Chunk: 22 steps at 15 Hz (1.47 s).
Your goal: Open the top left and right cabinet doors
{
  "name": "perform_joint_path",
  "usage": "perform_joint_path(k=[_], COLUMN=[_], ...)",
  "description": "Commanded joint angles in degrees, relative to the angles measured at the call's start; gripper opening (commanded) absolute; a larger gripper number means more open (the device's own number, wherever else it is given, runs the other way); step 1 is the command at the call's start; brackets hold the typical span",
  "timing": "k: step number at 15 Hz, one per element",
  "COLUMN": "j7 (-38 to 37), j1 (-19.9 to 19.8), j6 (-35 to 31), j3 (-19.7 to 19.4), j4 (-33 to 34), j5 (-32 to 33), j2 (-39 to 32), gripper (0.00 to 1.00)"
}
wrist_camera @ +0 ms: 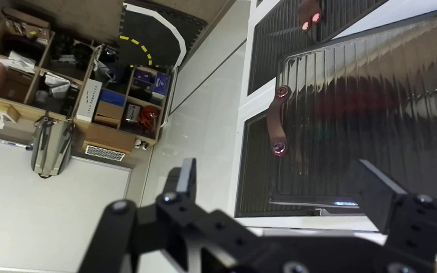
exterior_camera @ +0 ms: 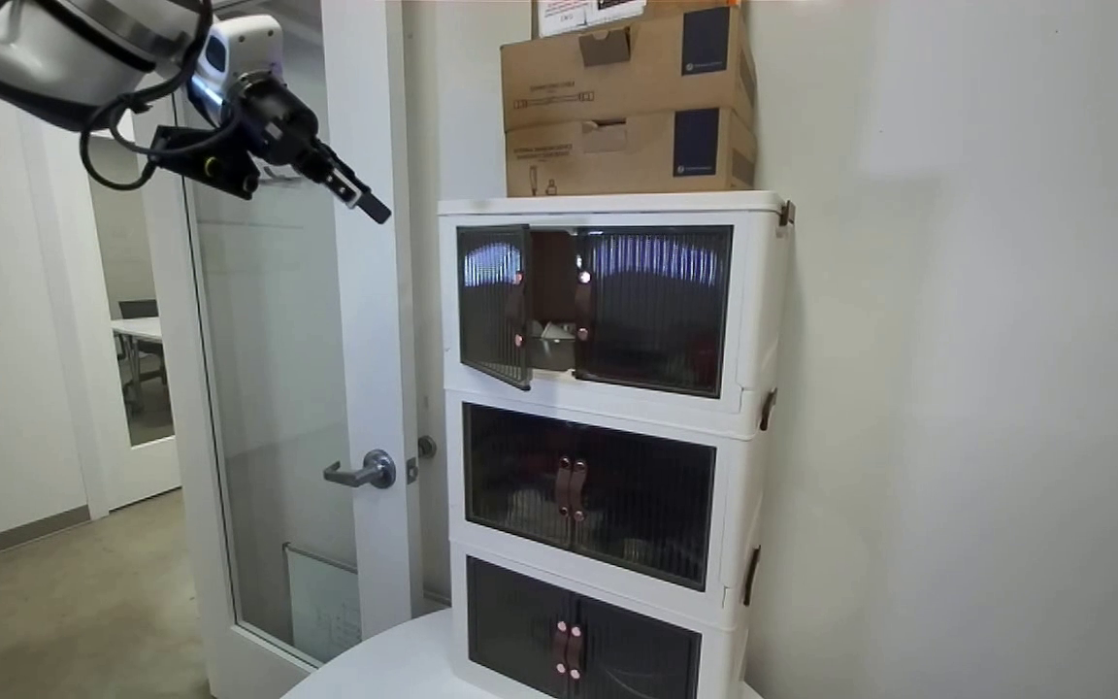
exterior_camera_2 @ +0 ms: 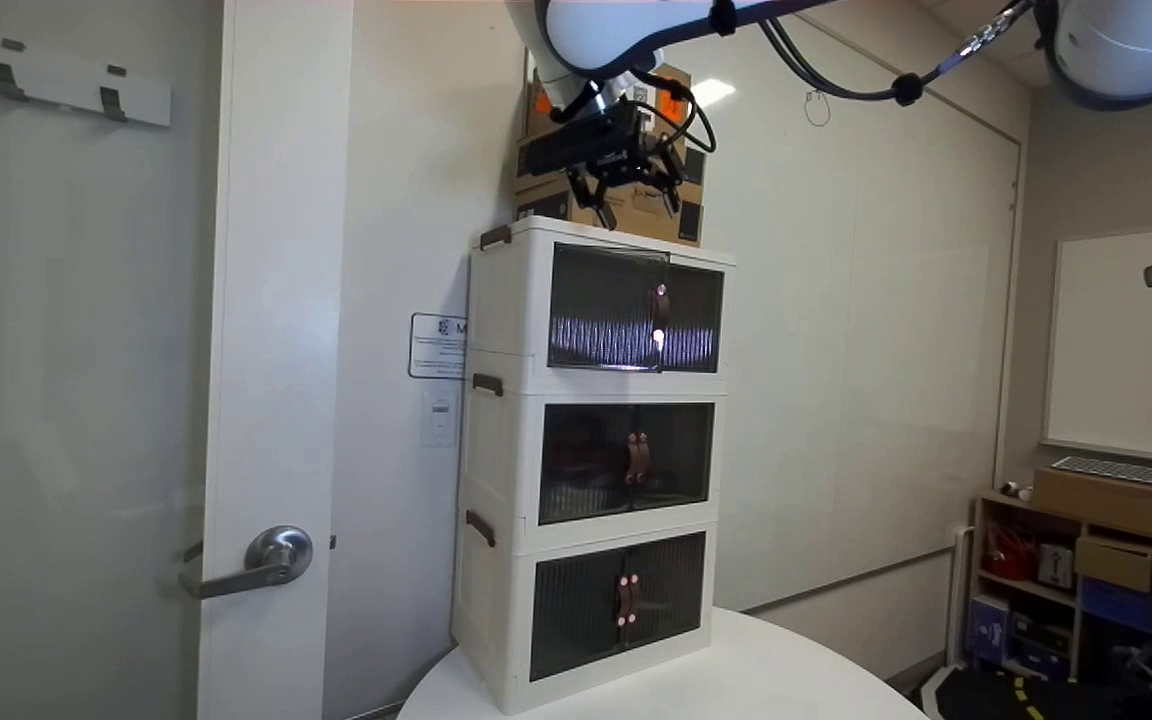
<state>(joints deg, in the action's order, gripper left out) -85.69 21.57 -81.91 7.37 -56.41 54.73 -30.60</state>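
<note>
Top left door (exterior_camera: 492,311) stood ajar; top right door (exterior_camera: 656,311) had yet to open

Both fronted the highest tier of the white cabinet (exterior_camera: 608,405). The left was partly swung out, its opening seemingly unfinished; the right sat flush in its frame. The pincer (exterior_camera_2: 640,209), spread wide and empty, hung near the cabinet's top, touching neither.

Smoky, ribbed top left door (exterior_camera: 489,309) stands ajar; matching top right door (exterior_camera: 658,311) is closed

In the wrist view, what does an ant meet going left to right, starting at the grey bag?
Grey bag → white lettered box → red thing → ajar top left cabinet door; this picture is upside down.
</note>
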Motion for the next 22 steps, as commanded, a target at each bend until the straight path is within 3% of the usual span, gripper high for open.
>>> perform_joint_path(k=[1, 8, 11, 16, 18, 22], j7=[0.0, 0.0, -1.1, 4.4, 7.6, 7.1], j1=[-0.1, -0.1, -0.8, -3.6, -5.0, -7.8], j6=[0.0, 0.0, 2.6, -2.1, -9.4, -27.7], j3=[0.0, 0.0, 0.6, 2.0, 2.7, 4.4], j4=[0.1, 0.1, 1.1, -6.2, -13.8, -26.4], j5=[0.0, 0.0, -3.8, -8.1, -6.7, -5.7], j2=[0.0, 0.0, -0.6, 2.4, 4.9, 7.0], gripper=[1.0, 1.0, 1.0, 1.0, 1.0, 1.0])
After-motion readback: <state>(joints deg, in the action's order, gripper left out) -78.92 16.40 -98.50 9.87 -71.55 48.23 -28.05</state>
